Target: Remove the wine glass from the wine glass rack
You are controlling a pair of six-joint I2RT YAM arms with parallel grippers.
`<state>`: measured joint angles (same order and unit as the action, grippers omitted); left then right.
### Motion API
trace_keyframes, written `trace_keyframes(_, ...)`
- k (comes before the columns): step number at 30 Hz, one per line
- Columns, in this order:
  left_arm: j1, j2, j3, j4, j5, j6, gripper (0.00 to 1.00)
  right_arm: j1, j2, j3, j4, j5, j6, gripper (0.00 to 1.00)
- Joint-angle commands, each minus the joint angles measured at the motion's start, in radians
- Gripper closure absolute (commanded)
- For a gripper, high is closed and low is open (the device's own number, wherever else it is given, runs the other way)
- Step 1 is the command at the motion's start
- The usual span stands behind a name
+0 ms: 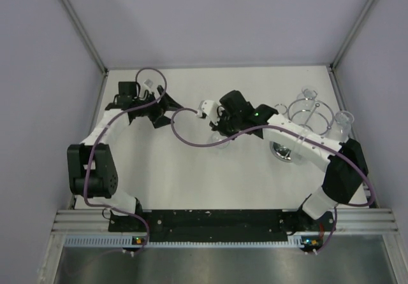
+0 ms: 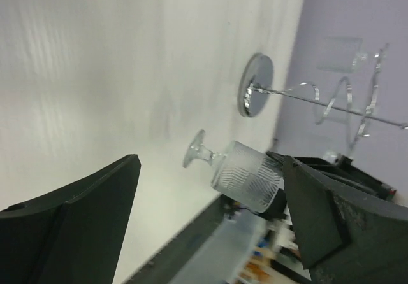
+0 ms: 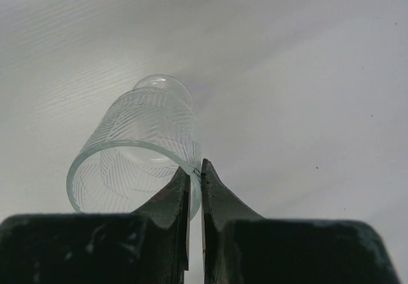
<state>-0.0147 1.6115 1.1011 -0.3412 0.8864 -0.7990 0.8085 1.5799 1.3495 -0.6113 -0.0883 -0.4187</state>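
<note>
- The right end effector [image 3: 194, 174] is pressed together on the rim of the wine glass [image 3: 137, 153]. One finger sits inside the bowl and the other outside, pinching the glass wall between them.
- The wine glass is clear, with a ribbed, herringbone-like pattern cut into its bowl. Its open mouth faces the right wrist camera, and its short stem and round foot point away, toward the bench [image 3: 306, 74].
- In the left wrist view the glass hangs tilted from that grip, clear of the wine glass rack [image 2: 256, 85]. Whether its foot touches the bench surface cannot be told.
- The left end effector [image 1: 164, 110] is spread wide and holds nothing. Its dark fingers [image 2: 76, 223] frame the held glass in the left wrist view, well apart from it on either side.
- From above, the two end effectors face each other near the middle of the bench, the left one just left of the right one.
- The wine glass rack stands upright toward the right side of the bench, behind the right arm's forearm. Its mirror-like disc base rests flat and its curved chrome arms rise from the central stem.
- A second clear glass [image 1: 344, 123] shows at the rack's right edge.
- Pale walls enclose the bench on three sides.
</note>
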Motion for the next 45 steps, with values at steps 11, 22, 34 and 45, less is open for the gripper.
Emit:
trace_keyframes(11, -0.001, -0.303, 0.1, -0.266, -0.393, 0.733, 0.03, 0.0, -0.026, -0.018, -0.021, -0.048, -0.078, 1.0)
trace_keyframes(22, -0.001, -0.337, 0.164, -0.292, -0.36, 0.883, 0.12, 0.0, 0.034, -0.036, -0.019, -0.059, -0.078, 1.0)
trace_keyframes(34, -0.008, -0.292, 0.244, -0.375, -0.353, 0.894, 0.17, 0.001, 0.063, 0.016, -0.056, -0.024, -0.072, 0.45)
trace_keyframes(45, -0.279, -0.176, 0.348, -0.558, -0.302, 1.072, 0.36, -0.15, -0.205, 0.152, -0.326, -0.083, 0.021, 0.37)
